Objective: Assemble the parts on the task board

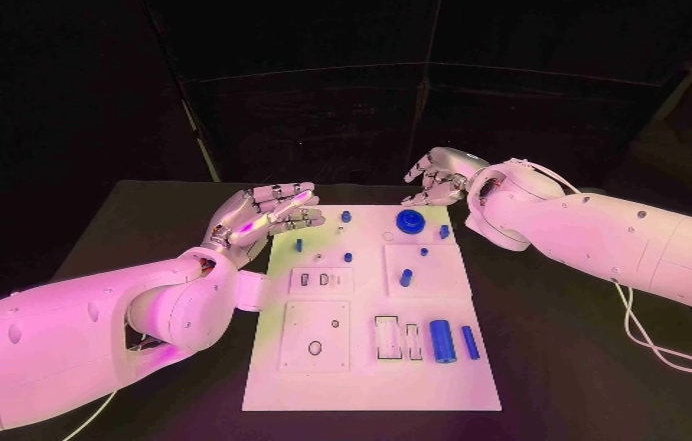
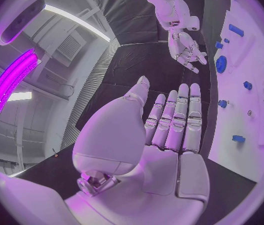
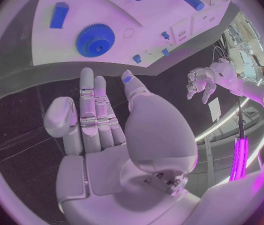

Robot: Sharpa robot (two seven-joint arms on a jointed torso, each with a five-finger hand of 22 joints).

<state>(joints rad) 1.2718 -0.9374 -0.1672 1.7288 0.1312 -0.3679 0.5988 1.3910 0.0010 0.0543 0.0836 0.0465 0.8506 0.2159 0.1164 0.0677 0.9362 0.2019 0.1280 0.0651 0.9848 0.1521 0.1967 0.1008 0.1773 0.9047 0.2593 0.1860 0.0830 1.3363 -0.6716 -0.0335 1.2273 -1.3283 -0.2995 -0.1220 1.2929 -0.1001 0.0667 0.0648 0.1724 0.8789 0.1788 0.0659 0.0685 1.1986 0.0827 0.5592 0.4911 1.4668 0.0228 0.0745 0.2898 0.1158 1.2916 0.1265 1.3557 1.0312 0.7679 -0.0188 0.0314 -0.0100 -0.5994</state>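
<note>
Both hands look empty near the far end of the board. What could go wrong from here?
The right hand hovers open just beyond the task board, close to the blue gear; reaching in, it might bump the small parts beside the gear. The left hand sits at the board's far left corner, so a sweep inward could nudge the board. If both reach for the far end together, the hands may collide.

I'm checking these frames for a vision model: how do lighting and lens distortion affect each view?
Head view: pink-violet light tints both arms and the white board; the backdrop is near black; board edges look straight. Left wrist view: fisheye bends the board's edge; a glowing magenta tube and white strip glare behind the left hand. Right wrist view: the board curves strongly above the right hand; the blue gear stays sharp.
</note>
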